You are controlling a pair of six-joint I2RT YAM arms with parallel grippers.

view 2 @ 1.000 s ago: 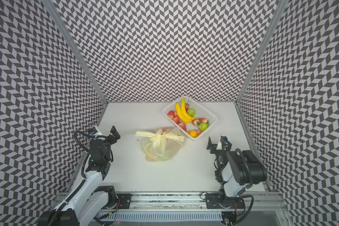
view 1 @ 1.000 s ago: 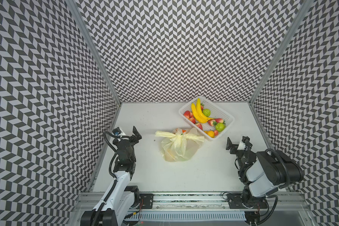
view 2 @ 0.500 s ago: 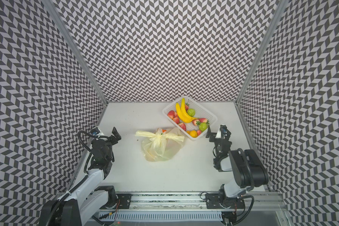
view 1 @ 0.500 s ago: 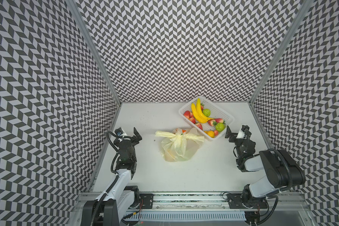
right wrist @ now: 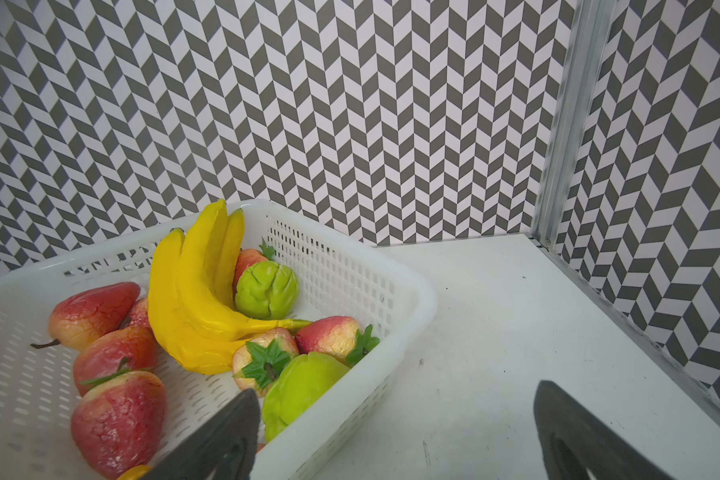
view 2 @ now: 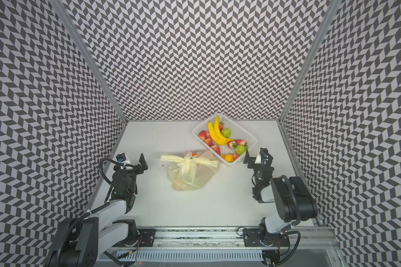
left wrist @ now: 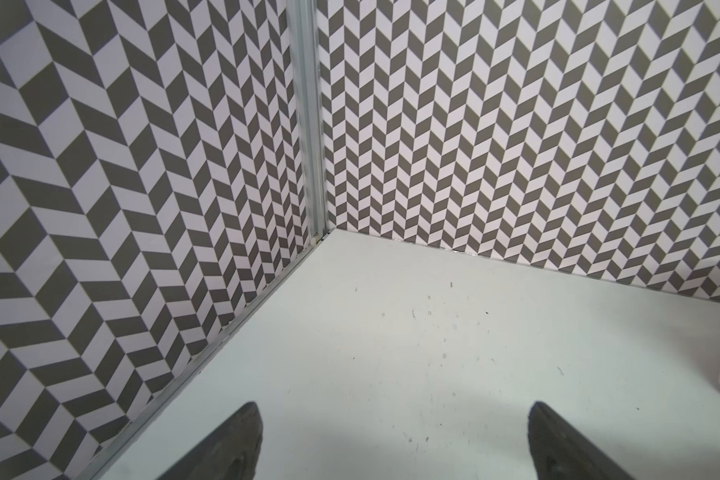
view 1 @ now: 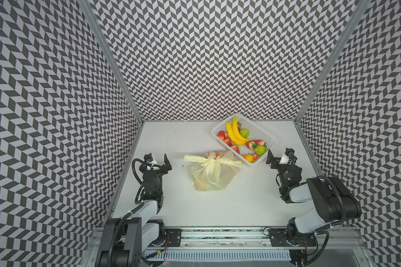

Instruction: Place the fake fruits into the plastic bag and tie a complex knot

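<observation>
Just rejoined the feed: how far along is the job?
Done: pale-yellow translucent plastic bag lies tied, handles bunched into a knot. In hand: nothing; left hand and right hand are open, away from it. Left: yellow plastic bananas and other glossy fruits sit in the white perforated basket.

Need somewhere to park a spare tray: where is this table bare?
Bare: the strip between the plastic bag and the front rail; the far-left corner beyond the left gripper. Crowded: bag and basket side by side, with the right gripper at the basket's near corner.
</observation>
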